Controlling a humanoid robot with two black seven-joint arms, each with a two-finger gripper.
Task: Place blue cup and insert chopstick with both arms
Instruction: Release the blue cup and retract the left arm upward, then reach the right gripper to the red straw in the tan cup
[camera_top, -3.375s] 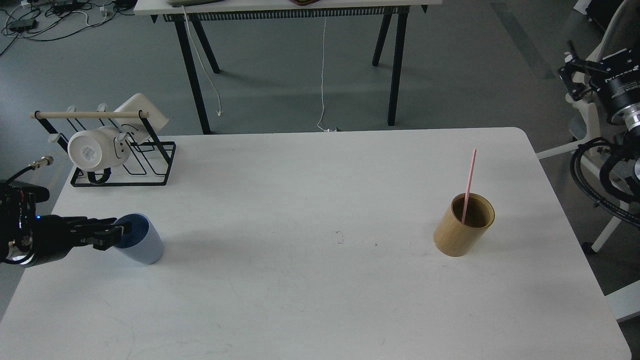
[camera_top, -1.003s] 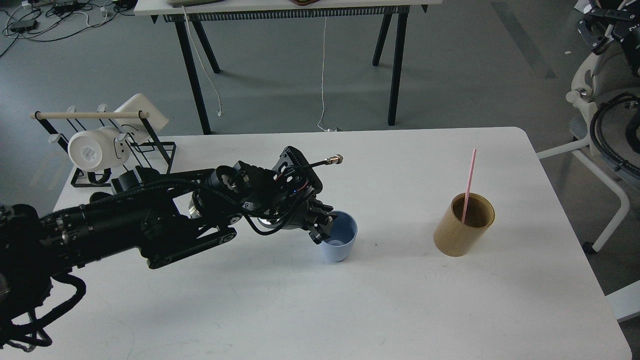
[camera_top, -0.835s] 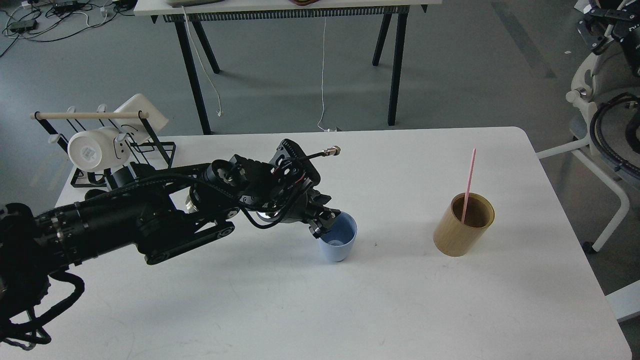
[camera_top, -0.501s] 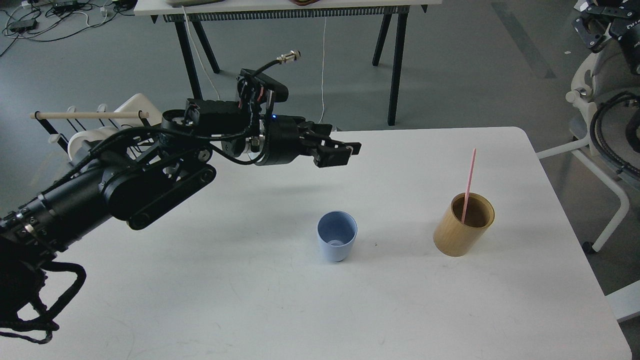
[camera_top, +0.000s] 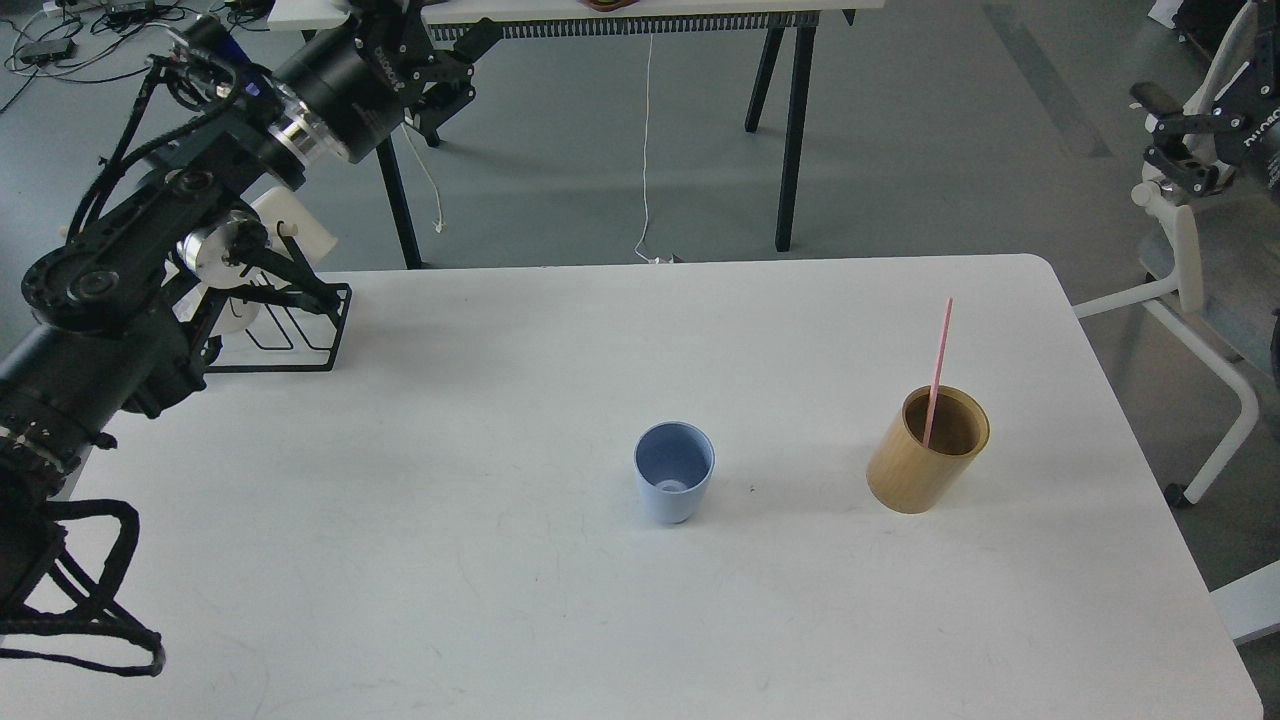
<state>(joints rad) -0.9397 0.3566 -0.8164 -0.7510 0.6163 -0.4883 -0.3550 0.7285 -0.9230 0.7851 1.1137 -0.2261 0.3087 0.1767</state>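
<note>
The blue cup (camera_top: 674, 485) stands upright and empty in the middle of the white table (camera_top: 500, 600). The pink chopstick (camera_top: 938, 365) leans inside a tan wooden cylinder (camera_top: 927, 450) to the right of the cup. My left gripper (camera_top: 450, 65) is raised high at the far left, well away from the cup, with its fingers apart and nothing in it. My right gripper (camera_top: 1157, 128) hangs off the table's right edge, above and behind the cylinder, with its fingers apart and empty.
A black wire rack (camera_top: 290, 330) with white dishes stands at the table's back left corner, partly hidden by my left arm. A black-legged table (camera_top: 790, 120) stands behind. A white chair (camera_top: 1190, 270) is at the right.
My left gripper carried the cup from the left edge to the middle, let it go, and has risen and swung back to the upper left. The right arm has shifted slightly.
</note>
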